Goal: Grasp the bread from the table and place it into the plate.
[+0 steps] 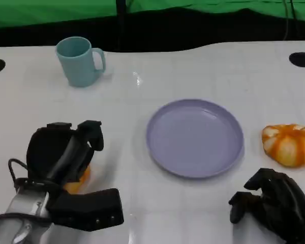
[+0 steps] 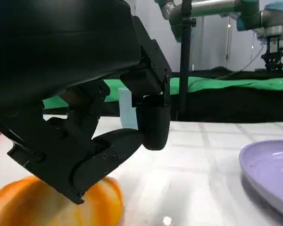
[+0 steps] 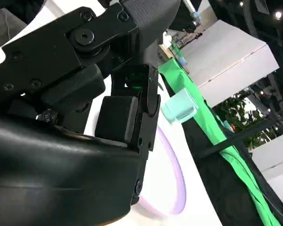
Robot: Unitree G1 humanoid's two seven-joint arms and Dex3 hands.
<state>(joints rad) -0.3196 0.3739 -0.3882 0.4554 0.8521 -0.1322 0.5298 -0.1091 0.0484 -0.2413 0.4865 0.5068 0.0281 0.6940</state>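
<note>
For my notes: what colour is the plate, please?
The plate is pale lavender purple, plain; the head view shows it best.

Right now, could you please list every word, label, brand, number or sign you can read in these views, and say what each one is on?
There is no readable text in any view.
The mug, the plate and both breads are plain, without print.
The left hand and right hand bear no legible marking.

Bread (image 1: 77, 182) mostly hidden under the left hand (image 1: 66, 152).
</note>
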